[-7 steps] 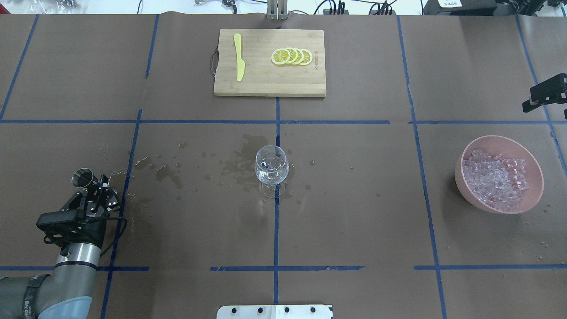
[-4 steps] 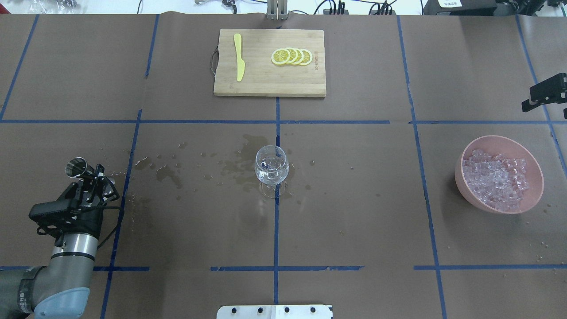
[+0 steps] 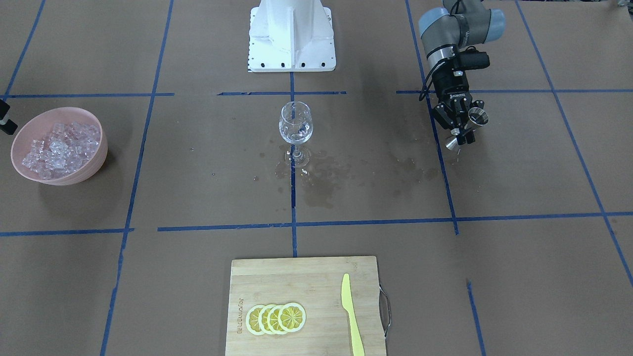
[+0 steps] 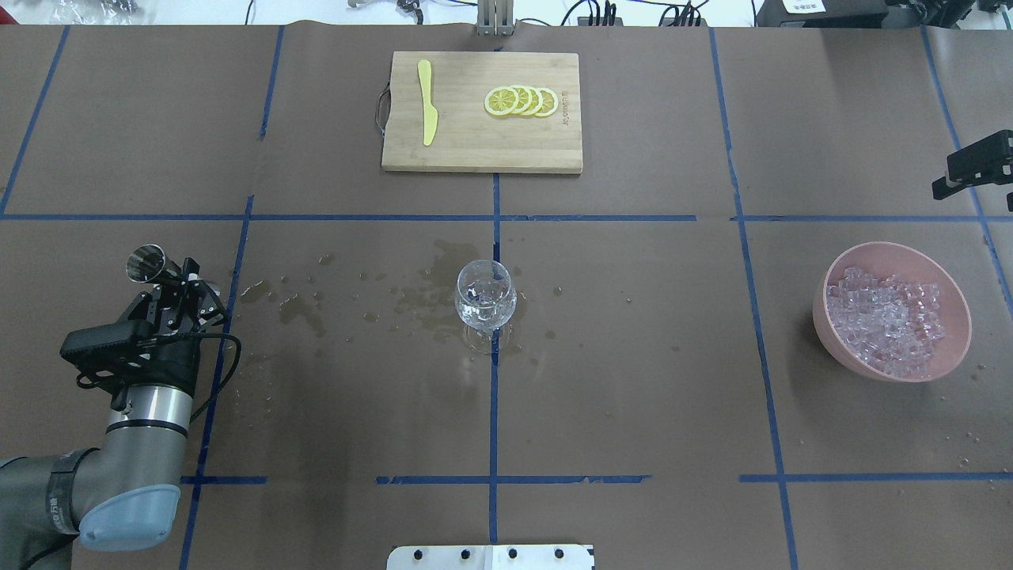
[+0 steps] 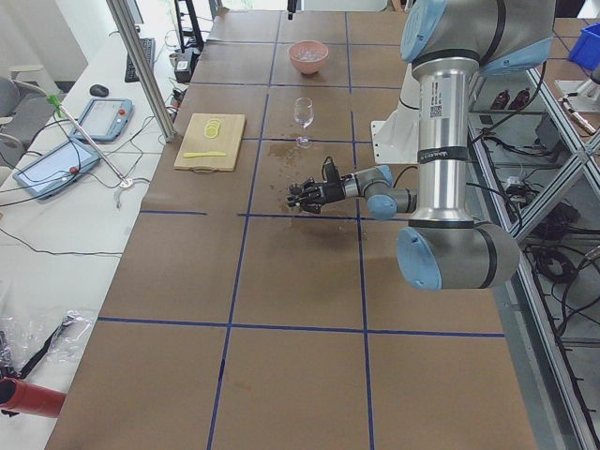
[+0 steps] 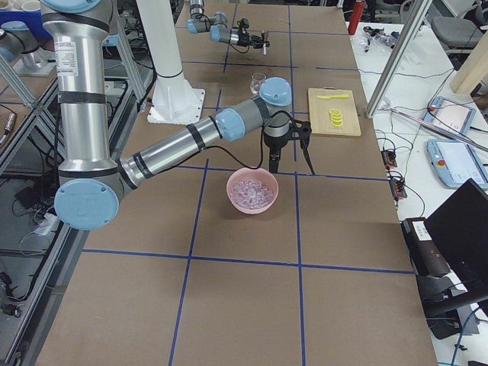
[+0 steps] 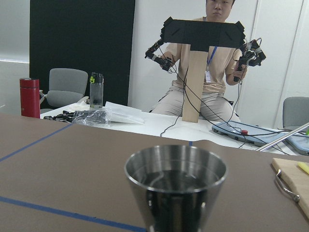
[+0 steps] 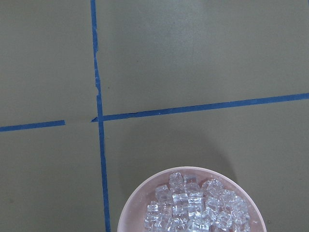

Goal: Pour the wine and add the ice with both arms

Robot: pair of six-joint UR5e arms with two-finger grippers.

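Now, left gripper (image 4: pixel 182 278) clasping jigger (image 4: pixel 147 264), wine (image 7: pixel 176 177) seemingly inside, ice (image 4: pixel 886 324) in bowl (image 4: pixel 821 309)

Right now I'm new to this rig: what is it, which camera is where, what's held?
A robot's left arm and right arm share a brown table. One camera looks down from behind the robot, one faces it, two watch from the table's ends, one rides each wrist. The left claw is shut on a steel jigger that seems to hold the wine, a little dark liquid. The right claw hangs near a pink bowl of ice; it is wide open. A wine glass stands mid-table by wet patches. A cutting board carries lemon slices and a yellow knife.
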